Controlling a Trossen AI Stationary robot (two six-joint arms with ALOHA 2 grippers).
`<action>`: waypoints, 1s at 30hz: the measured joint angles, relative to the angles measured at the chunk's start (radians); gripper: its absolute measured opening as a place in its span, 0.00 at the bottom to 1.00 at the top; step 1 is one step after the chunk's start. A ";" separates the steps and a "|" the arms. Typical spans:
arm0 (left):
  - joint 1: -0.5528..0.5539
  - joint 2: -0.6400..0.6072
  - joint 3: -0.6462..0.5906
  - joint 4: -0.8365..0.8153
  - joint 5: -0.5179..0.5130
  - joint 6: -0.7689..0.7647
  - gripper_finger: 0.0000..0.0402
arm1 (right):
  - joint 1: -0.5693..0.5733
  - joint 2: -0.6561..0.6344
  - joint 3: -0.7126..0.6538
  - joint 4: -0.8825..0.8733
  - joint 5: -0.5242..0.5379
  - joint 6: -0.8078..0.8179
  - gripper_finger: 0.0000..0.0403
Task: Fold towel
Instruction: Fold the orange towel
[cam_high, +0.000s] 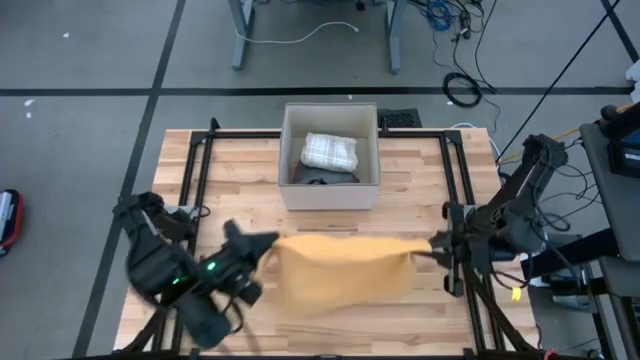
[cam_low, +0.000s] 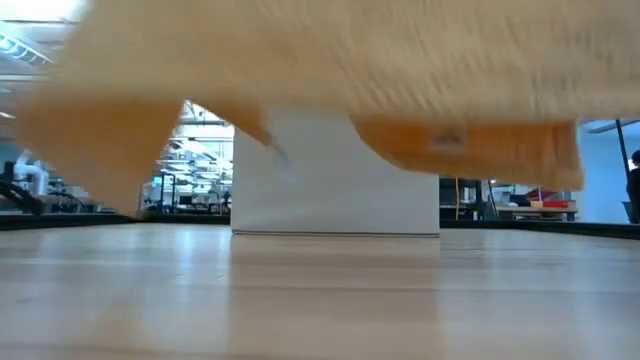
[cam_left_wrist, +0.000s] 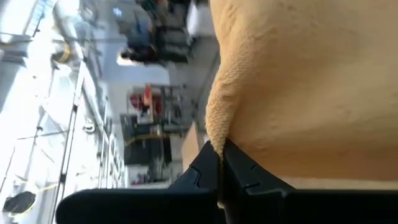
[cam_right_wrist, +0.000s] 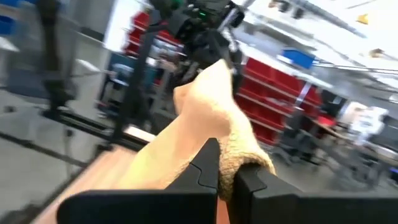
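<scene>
Tan fuzzy towel (cam_high: 340, 268) hangs stretched above the counter (cam_high: 400, 170), sagging in front of the white box (cam_high: 330, 185). Left gripper (cam_high: 268, 243) pinches one corner, right gripper (cam_high: 432, 244) clamps the other, arms spread wide.

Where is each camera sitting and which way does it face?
High: overhead, facing down; both arms, yellow towel, white box.
Low: table height, facing the box; towel overhead.
Left wrist: left gripper pinching towel.
Right wrist: right gripper pinching towel, left arm opposite.
All share the towel.
</scene>
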 joint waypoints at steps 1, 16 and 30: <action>0.029 0.000 0.000 -0.020 0.018 0.010 0.00 | -0.005 -0.013 0.000 -0.006 0.011 -0.012 0.00; 0.176 -0.036 0.001 0.004 0.417 -0.022 0.00 | -0.014 -0.138 0.002 -0.423 -0.175 0.316 0.00; 0.166 0.007 -0.388 0.301 0.960 -0.194 0.00 | -0.024 0.250 -0.200 -0.110 -0.570 0.778 0.00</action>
